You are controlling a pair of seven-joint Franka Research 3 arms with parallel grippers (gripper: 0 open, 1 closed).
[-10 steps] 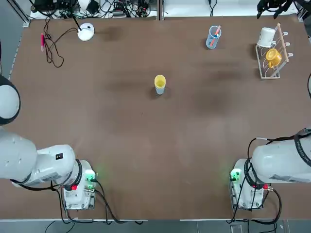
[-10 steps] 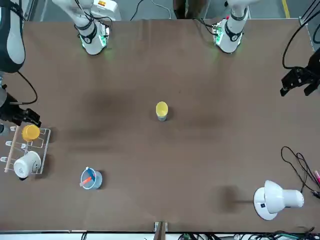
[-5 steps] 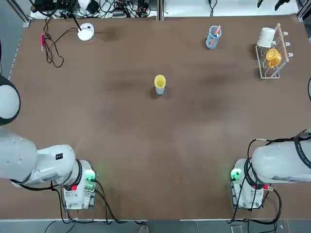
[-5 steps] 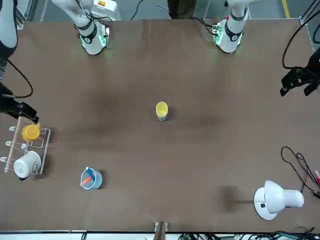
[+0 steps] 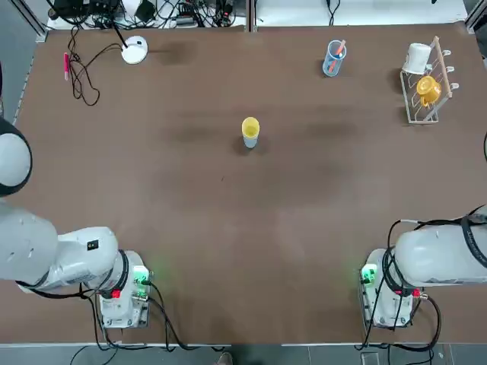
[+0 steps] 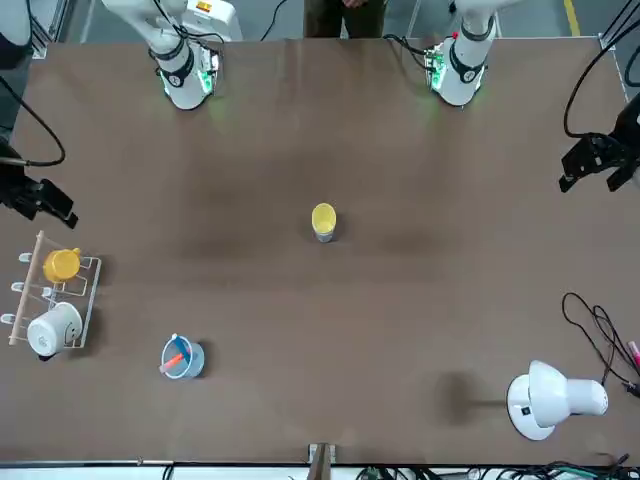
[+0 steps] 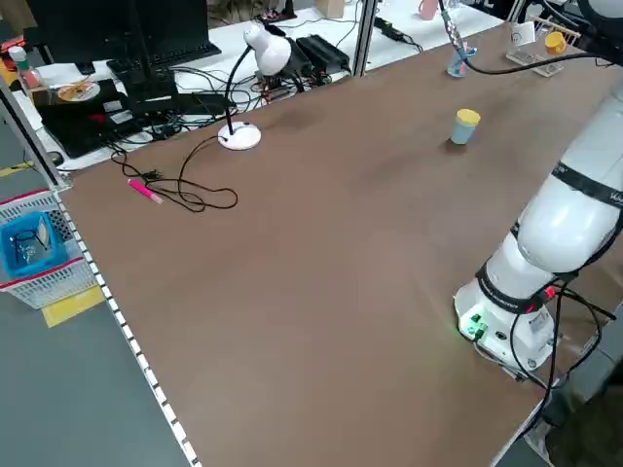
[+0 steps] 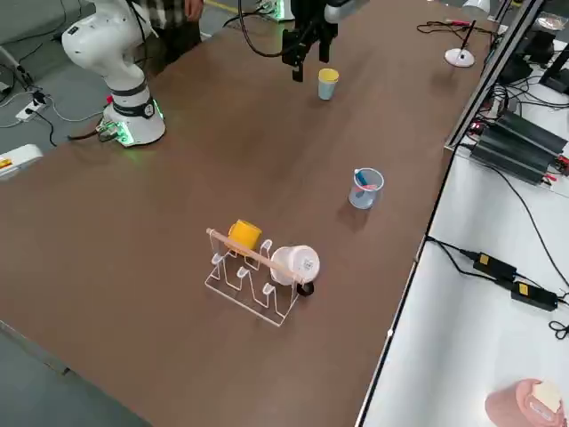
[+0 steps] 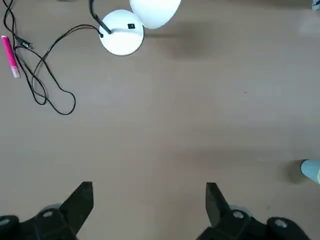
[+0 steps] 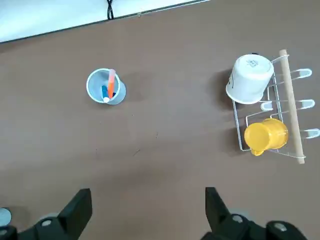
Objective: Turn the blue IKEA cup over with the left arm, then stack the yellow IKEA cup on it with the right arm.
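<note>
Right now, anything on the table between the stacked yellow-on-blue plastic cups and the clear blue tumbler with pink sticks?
Nothing: the top view shows bare brown tabletop between the stacked cups and the tumbler.

Small pale sky-blue plastic tumbler (image 6: 324, 235): beneath bright yellow plastic tumbler (image 6: 323, 217), most of its side showing. Black right gripper (image 6: 38, 200): cut by front view's edge; absent from overhead view

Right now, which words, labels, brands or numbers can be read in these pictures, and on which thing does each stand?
No text can be read.
White mug on the rack: faint marks on its base, too blurred to read.
Lamp base: a small dark label, too small to read.
Left arm: a small black mark, too small to read.
Yellow cup on the blue cup: no print shows.
</note>
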